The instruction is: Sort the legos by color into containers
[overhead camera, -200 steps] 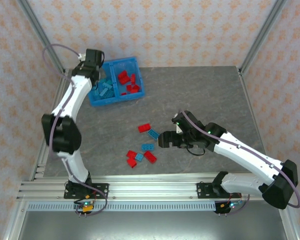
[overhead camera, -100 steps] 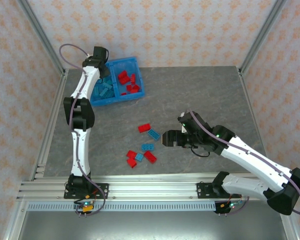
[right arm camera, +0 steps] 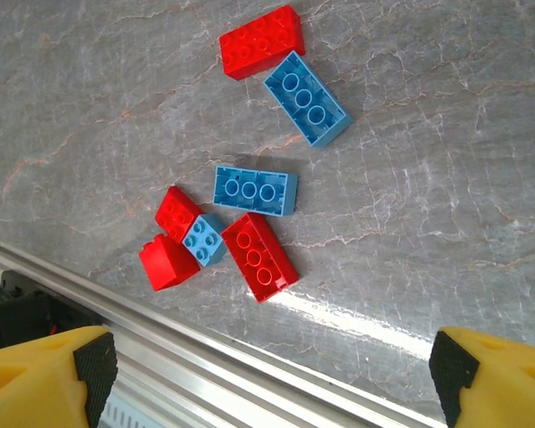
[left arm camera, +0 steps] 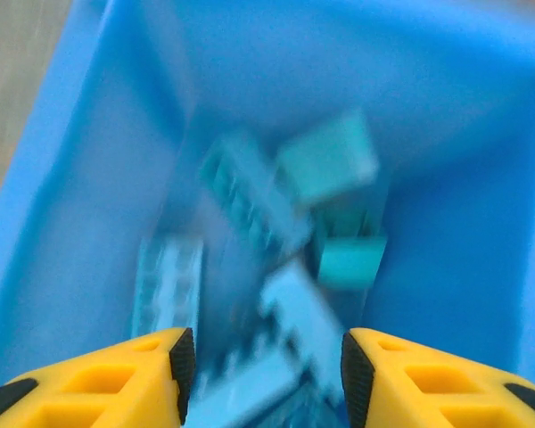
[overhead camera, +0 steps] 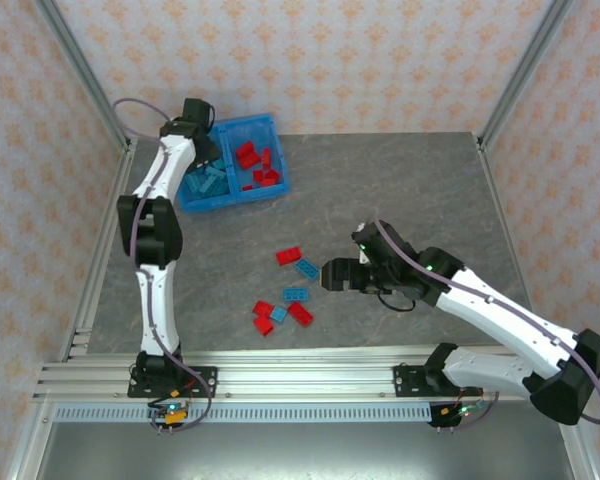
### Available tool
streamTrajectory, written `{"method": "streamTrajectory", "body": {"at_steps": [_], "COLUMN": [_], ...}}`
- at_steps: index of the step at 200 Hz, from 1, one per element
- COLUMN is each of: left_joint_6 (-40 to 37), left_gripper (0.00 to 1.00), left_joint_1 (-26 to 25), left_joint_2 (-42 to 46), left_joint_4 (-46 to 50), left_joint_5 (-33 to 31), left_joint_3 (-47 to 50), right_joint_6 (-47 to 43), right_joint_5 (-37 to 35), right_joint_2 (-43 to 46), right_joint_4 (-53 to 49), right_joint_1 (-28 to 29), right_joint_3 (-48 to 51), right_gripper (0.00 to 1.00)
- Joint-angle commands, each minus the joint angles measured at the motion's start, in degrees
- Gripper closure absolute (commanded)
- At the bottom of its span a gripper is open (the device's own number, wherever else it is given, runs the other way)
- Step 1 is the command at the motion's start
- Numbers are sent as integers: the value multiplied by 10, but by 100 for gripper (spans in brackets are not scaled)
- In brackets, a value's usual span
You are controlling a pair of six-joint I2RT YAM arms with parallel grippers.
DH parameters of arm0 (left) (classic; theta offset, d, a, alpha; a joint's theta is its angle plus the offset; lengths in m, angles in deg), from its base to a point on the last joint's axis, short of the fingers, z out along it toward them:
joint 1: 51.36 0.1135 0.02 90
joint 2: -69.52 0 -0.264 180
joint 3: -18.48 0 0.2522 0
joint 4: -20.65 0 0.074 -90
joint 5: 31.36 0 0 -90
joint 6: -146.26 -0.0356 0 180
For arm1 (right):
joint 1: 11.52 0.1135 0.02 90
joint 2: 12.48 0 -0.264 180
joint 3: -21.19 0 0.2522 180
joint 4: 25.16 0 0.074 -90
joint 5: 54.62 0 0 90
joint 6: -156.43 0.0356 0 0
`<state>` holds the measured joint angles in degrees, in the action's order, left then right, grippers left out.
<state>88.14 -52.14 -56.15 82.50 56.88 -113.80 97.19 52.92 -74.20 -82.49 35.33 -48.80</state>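
Release step: my left pincer (left arm camera: 263, 358) stands parted over light-blue plastic bricks (left arm camera: 330, 160) in the left compartment of the translucent blue bin (left arm camera: 481, 178); next, my wide-open right pincer (right arm camera: 272, 357) must grip the loose red and blue studded bricks (right arm camera: 254, 190) at 9 o'clock.

Left gripper (left arm camera: 263, 370): yellow fingers (left arm camera: 116, 374) with black pads, spread apart, nothing pinched between them.
Container (left arm camera: 62, 178): blue walls rise on both sides, and the gripper hangs well above its floor.
Legos (left arm camera: 328, 159): a loose heap of light blue and teal bricks, lying at all angles beneath the fingers.
Sharpness: everything blurred, studs hard to make out.
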Motion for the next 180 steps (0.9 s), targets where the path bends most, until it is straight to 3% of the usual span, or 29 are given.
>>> {"method": "streamTrajectory", "body": {"at_steps": [1,37,74,127,180], "left_joint_6": [74,87,161,258,298], "left_gripper": [51,51,50,36,29], "left_joint_1": [-43,-160,-265,-379,-396], "left_joint_2": [240,406,459,364,259], "left_joint_4": [-59,-106,-114,-196,-228], "left_joint_5": [46,11,26,109,127], "left_joint_3": [121,325,474,535,509], "right_joint_6": [-16,-25,-20,-1,16], "right_joint_5": [-21,-50,-85,-95,-122], "right_joint_2": [-15,-31,-24,-12,48], "right_joint_4": [16,20,36,48,34], "right_joint_1": [3,3,-1,-4,-4], "right_joint_3": [-22,-35,-24,-3,30], "right_gripper": [8,7,5,5,5]}}
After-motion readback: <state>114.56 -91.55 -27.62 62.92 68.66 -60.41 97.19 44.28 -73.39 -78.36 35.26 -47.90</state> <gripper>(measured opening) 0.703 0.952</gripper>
